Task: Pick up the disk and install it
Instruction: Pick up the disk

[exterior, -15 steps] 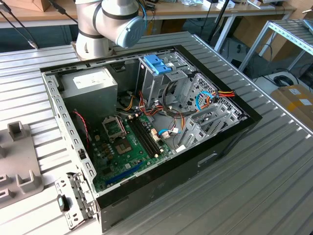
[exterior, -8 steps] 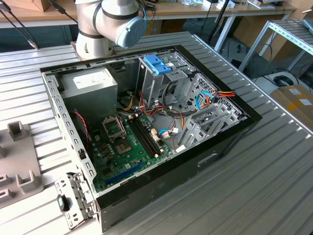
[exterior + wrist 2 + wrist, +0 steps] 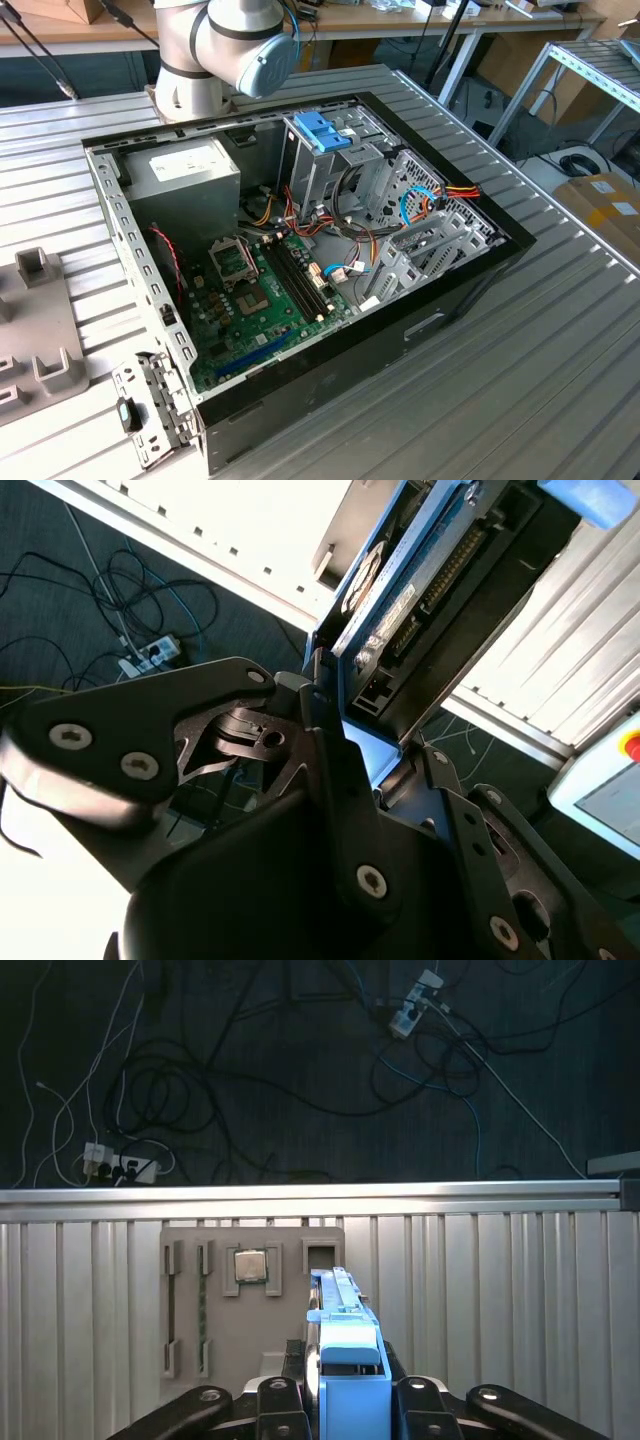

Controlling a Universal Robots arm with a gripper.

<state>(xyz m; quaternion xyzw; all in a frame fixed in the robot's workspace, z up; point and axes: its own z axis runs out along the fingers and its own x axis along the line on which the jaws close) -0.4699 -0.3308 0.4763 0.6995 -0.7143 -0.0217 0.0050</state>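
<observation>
My gripper (image 3: 345,1392) pinches the disk (image 3: 342,1345) between its fingers (image 3: 295,1365), edge-on to me above the slatted table (image 3: 500,1290), long axis running straight out from the wrist toward the grey fixture (image 3: 250,1330). Its near end is cut off. Tangled floor cables (image 3: 200,1090) lie beyond.

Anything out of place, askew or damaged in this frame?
Nothing stands out. The gripper holds the disk edge-on and straight, and the open computer case sits flat on the table with no visible damage.
</observation>
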